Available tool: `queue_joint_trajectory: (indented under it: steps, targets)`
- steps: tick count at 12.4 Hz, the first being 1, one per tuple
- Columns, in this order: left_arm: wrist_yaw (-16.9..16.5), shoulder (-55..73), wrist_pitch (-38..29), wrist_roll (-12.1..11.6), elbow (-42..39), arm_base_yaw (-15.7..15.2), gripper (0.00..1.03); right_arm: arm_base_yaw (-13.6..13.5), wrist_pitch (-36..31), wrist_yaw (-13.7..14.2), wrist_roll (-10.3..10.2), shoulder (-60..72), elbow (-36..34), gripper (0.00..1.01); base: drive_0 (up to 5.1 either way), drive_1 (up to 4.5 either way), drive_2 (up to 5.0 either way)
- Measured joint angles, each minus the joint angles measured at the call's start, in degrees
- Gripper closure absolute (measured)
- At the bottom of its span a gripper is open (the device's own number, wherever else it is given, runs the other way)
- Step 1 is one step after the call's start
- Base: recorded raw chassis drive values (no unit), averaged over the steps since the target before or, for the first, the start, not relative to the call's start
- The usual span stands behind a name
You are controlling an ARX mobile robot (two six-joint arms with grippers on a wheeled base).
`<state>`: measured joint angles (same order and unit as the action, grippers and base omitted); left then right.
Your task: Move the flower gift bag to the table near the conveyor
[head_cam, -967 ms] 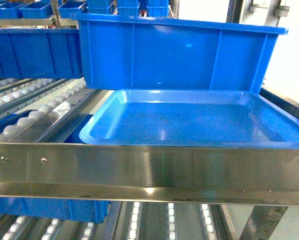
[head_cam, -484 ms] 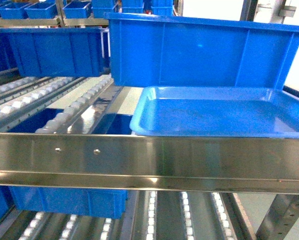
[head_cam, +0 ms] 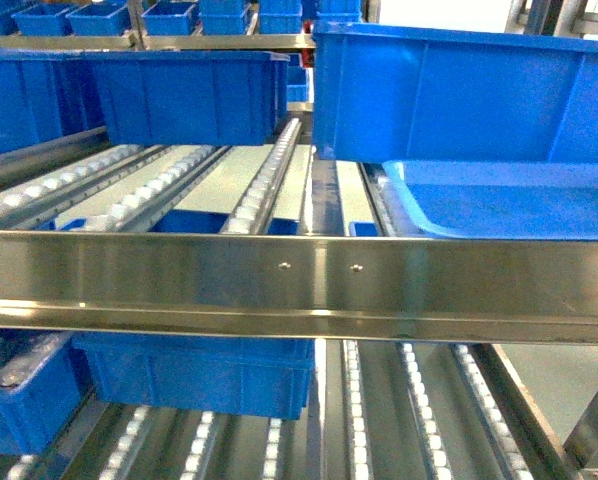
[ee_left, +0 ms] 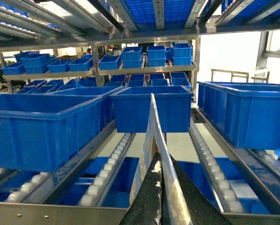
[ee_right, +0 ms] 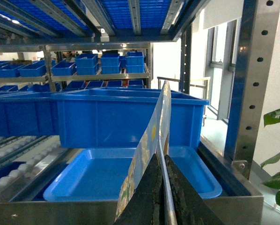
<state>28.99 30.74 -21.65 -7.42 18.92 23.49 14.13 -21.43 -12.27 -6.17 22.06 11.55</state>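
- The left tool (ee_left: 161,187) shows at the bottom of the left wrist view as two dark fingers pressed together on a thin upright sheet, the edge of the flower gift bag (ee_left: 151,140).
- That edge rises from between the fingers and leans a little leftward, its tip in front of a blue bin (ee_left: 149,110) on the rack.
- The right tool (ee_right: 161,192) is likewise closed on the bag: in the right wrist view its dark fingers pinch a thin edge with a printed flower pattern on its left face, standing upright and curving slightly.
- So the bag hangs between the two tools, gripped by both, in front of the conveyor; neither tool nor the bag appears in the head view.
- Just past the right tool lies a shallow blue tray (ee_right: 98,180) on the rack, with a deep blue bin (ee_right: 126,117) touching or just behind its far rim.
- In the head view the conveyor (head_cam: 269,185) fills the frame: sloping tracks of small white rollers, and a shiny steel front rail (head_cam: 299,285) running across the middle.
- The tray (head_cam: 509,205) sits at the right of that level, partly cut by the frame, with the deep bin (head_cam: 459,95) behind it.
- More blue bins stand on the left of the same level (head_cam: 184,95) and on the lower level under the rail (head_cam: 194,370).
- A green plant (ee_right: 278,154) shows beyond the right upright post (ee_right: 252,84) of the rack.
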Motion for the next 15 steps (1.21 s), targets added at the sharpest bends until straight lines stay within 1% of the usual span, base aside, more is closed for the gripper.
queue_joint_trajectory:
  steps: [15]
  targets:
    - [0.0, 0.0, 0.0, -0.1, 0.0, 0.0, 1.01, 0.0, 0.0, 0.0, 0.0, 0.0, 0.0, 0.99, -4.9, 1.42, 3.3]
